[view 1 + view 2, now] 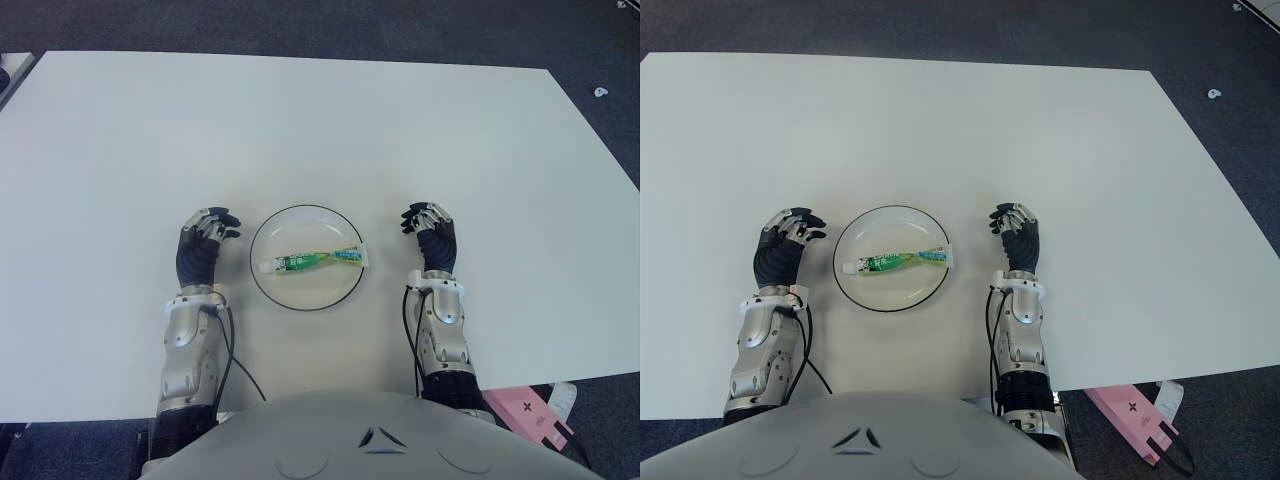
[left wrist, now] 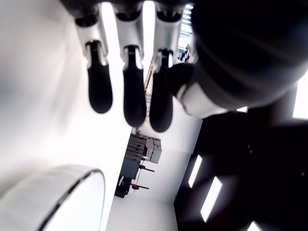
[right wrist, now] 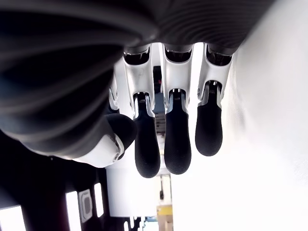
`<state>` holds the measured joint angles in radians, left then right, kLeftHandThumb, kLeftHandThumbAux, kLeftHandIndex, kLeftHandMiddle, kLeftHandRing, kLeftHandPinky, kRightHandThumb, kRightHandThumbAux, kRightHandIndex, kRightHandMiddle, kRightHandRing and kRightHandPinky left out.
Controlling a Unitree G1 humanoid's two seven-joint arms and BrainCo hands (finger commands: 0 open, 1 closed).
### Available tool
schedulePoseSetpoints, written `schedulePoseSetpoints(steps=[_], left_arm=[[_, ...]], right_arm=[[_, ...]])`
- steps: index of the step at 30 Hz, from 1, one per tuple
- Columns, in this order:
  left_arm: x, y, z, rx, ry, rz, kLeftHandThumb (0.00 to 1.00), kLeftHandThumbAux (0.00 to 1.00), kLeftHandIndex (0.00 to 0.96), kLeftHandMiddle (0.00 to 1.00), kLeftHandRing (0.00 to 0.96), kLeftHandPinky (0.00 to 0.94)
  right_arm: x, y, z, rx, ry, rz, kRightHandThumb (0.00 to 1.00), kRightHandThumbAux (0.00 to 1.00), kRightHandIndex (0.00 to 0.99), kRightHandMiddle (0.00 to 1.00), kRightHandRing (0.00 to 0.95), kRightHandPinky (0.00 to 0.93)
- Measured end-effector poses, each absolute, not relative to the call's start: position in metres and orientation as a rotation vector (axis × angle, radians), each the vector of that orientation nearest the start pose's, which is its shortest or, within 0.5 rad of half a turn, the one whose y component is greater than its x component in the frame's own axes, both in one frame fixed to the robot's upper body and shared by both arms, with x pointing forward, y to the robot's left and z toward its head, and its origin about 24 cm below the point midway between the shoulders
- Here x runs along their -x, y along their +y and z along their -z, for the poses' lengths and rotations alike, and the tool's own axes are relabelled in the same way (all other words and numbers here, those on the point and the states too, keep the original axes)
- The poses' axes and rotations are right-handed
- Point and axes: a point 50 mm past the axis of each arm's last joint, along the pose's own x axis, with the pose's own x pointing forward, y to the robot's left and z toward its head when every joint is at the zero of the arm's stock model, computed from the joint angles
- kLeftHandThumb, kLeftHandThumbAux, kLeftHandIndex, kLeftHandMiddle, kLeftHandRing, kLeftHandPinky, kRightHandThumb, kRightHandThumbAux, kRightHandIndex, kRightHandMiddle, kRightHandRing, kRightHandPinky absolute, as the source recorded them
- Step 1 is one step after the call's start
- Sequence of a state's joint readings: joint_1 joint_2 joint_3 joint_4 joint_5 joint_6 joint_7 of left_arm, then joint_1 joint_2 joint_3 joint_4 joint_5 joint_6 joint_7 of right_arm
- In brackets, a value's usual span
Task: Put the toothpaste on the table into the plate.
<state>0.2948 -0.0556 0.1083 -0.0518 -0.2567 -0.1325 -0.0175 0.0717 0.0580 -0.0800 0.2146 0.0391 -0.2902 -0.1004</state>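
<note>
Toothpaste [image 1: 313, 260] already lying in the plate [image 1: 290, 218], long axis left-right.
Left hand [image 1: 203, 243] and right hand [image 1: 430, 236] flanking, equally near, fingers relaxed apart, empty.

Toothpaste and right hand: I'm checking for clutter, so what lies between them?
Only the plate's rim and bare white table lie between the toothpaste and the empty right hand, as both eye views show.

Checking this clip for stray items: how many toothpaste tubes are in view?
1. The toothpaste tube lies inside the plate, between the left hand and right hand. None appears hidden.
</note>
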Motion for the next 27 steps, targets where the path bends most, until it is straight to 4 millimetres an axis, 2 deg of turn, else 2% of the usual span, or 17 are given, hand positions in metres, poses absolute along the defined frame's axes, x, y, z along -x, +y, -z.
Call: schedulePoseSetpoints(steps=[17, 27], left_arm=[[-0.1845, 0.1834, 0.0011, 0.276, 0.060, -0.234, 0.717, 0.721, 0.433, 0.525, 0.527, 0.525], [-0.1841, 0.1818, 0.0026, 0.244, 0.046, -0.235, 0.713, 0.722, 0.432, 0.509, 0.512, 0.488]], right_arm=[[-0.2295, -0.1641, -0.0015, -0.089, -0.002, 0.204, 0.709, 0.725, 0.430, 0.541, 0.549, 0.546], [-0.2292, -0.1632, -0.0005, -0.089, 0.002, 0.193, 0.709, 0.726, 0.430, 0.546, 0.551, 0.549]])
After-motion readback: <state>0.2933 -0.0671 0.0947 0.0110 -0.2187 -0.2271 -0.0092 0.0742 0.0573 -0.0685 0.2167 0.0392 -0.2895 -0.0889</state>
